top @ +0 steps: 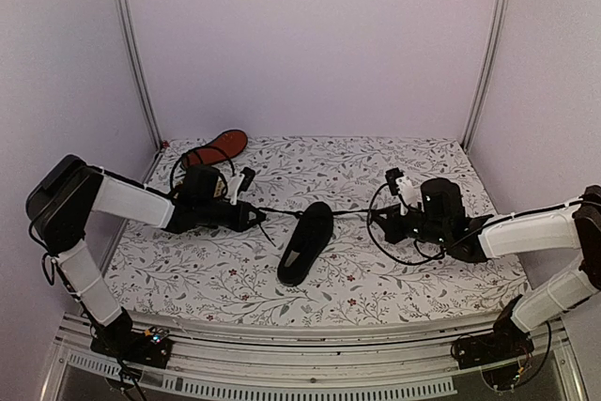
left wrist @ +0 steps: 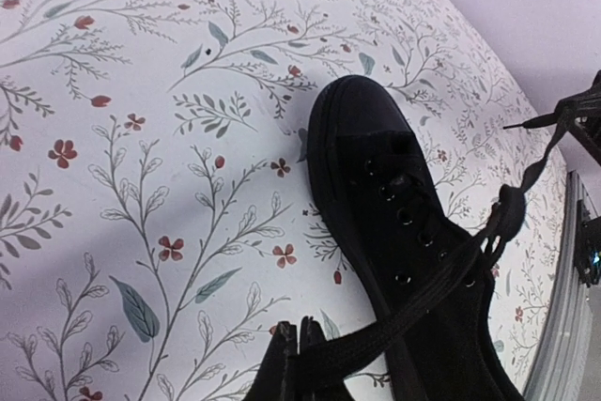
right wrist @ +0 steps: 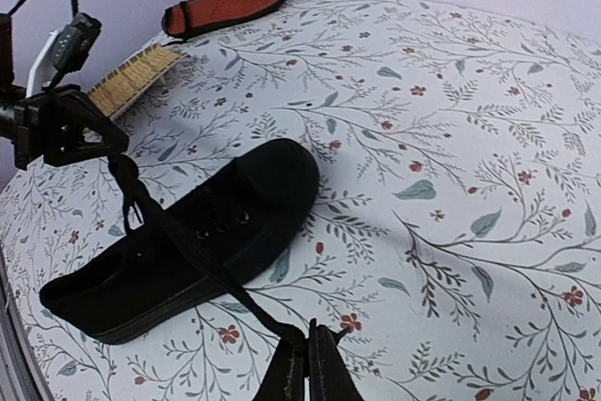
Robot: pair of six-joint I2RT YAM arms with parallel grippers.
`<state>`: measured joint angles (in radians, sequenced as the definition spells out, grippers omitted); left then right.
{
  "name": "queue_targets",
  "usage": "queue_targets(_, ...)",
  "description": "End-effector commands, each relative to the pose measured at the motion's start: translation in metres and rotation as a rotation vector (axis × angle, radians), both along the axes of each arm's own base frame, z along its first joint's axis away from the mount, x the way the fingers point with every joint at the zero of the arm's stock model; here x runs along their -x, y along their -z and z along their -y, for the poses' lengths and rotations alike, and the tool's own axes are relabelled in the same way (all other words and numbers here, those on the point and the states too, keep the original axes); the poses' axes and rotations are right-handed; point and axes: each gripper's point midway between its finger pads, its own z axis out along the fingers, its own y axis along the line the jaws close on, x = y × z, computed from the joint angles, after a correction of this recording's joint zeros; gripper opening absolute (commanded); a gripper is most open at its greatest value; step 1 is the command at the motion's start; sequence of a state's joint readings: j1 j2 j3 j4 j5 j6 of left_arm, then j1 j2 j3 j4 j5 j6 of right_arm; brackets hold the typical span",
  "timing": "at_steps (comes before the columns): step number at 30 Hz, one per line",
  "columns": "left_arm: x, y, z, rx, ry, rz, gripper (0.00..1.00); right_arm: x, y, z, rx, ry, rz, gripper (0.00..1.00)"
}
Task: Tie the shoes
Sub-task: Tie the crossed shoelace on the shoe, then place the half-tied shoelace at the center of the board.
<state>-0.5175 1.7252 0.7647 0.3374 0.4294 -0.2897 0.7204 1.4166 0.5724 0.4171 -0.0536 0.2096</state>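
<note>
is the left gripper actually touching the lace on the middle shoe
Touching. The left wrist view shows the left gripper shut on the black lace, which runs straight from its fingertips up across the shoe.

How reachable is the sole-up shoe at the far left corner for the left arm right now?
Probably yes: the sole-up shoe lies just beyond the left pincer, with a tan woven thing between. But that pincer is shut on a taut lace of the middle shoe and would have to let go first.
</note>
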Motion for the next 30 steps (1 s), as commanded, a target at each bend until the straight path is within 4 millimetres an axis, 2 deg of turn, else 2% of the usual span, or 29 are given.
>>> queue_targets(1, -0.009, -0.002, -0.01, -0.052, -0.054, -0.037, 0.0, 0.0, 0.012, 0.028, 0.004, 0.074, -0.073, 0.02)
queue_targets(3, -0.013, -0.004, -0.012, -0.062, -0.068, -0.05, 0.0, 0.0, 0.013, 0.031, 0.008, 0.076, -0.081, 0.02)
queue_targets(5, -0.015, -0.009, -0.009, -0.066, -0.061, -0.061, 0.0, 0.005, 0.006, 0.026, -0.006, 0.038, -0.076, 0.02)
queue_targets(8, -0.019, -0.024, 0.002, -0.052, -0.018, -0.062, 0.0, 0.021, -0.014, 0.002, -0.058, -0.099, -0.057, 0.02)
queue_targets(13, -0.029, -0.048, 0.018, -0.046, 0.044, -0.038, 0.0, 0.074, -0.055, -0.07, -0.111, -0.385, 0.037, 0.02)
queue_targets(15, -0.03, -0.055, 0.025, -0.045, 0.077, -0.021, 0.0, 0.095, -0.063, -0.101, -0.129, -0.473, 0.048, 0.02)
queue_targets(18, -0.029, -0.062, 0.037, -0.049, 0.133, -0.002, 0.0, 0.116, -0.054, -0.15, -0.131, -0.572, 0.033, 0.02)
queue_targets(21, -0.025, -0.063, 0.048, -0.064, 0.18, 0.006, 0.0, 0.129, -0.046, -0.197, -0.141, -0.644, 0.016, 0.03)
queue_targets(22, -0.023, -0.063, 0.053, -0.067, 0.196, 0.009, 0.0, 0.133, -0.044, -0.211, -0.139, -0.662, 0.016, 0.08)
queue_targets(25, -0.017, -0.064, 0.06, -0.071, 0.228, 0.021, 0.0, 0.138, -0.049, -0.238, -0.14, -0.687, 0.046, 0.46)
queue_targets(27, -0.014, -0.066, 0.063, -0.07, 0.245, 0.032, 0.0, 0.132, -0.058, -0.238, -0.143, -0.659, 0.079, 0.58)
queue_targets(30, -0.008, -0.071, 0.067, -0.065, 0.276, 0.056, 0.0, 0.113, -0.073, -0.218, -0.131, -0.565, 0.138, 0.69)
